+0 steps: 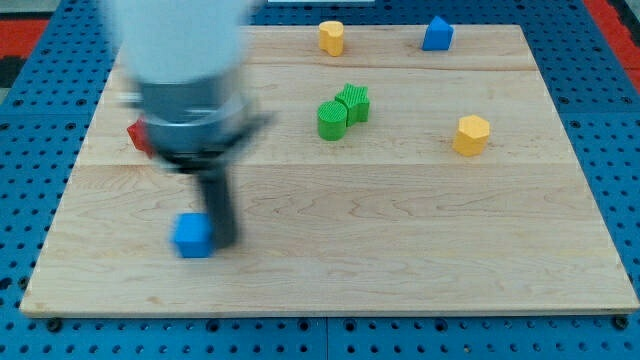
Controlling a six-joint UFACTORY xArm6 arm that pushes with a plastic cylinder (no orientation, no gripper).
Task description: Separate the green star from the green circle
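The green circle (332, 119) and the green star (354, 103) sit touching each other at the upper middle of the wooden board (400, 250); the star lies up and to the right of the circle. My tip (226, 241) is blurred by motion. It stands at the lower left, right beside a blue block (193, 236), far down and left of the green pair.
A red block (138, 135) is half hidden behind the arm at the left. A yellow block (331, 37) and a blue block (437, 34) lie near the top edge. A yellow hexagon (471, 134) lies at the right.
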